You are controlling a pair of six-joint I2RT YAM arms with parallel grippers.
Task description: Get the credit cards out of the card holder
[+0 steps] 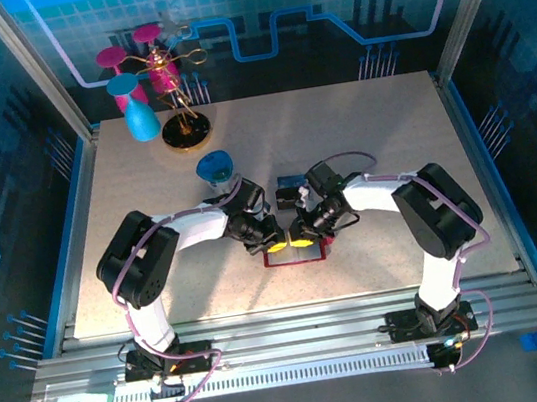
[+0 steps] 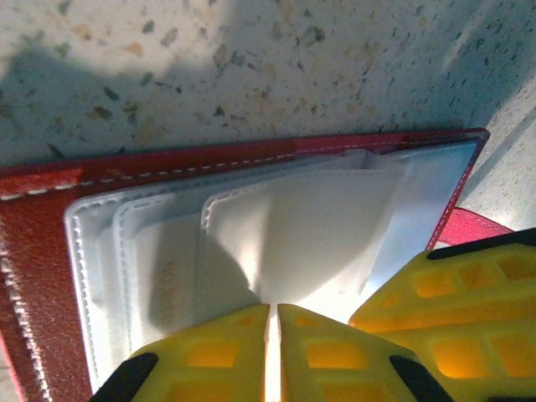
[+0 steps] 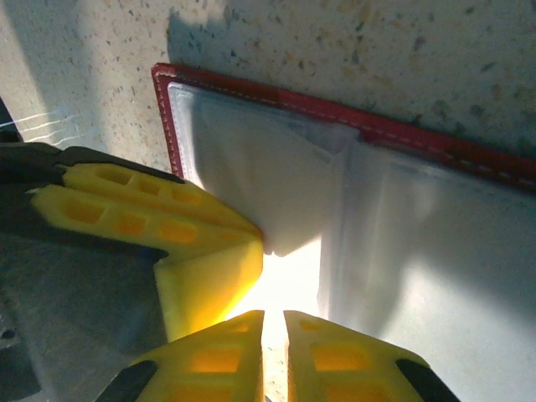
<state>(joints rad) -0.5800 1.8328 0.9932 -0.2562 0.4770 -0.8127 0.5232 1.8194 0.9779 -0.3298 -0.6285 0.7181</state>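
Crowding the card holder (image 2: 42, 251) edge, left gripper (image 2: 274, 314) and right gripper (image 3: 274, 318) shut; grasp unclear.

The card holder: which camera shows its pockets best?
Left wrist: the card holder lies open, its stitched, stepped pockets close up. Right wrist gives a glare-washed inner panel; from the top it is a small, partly covered red sliver.
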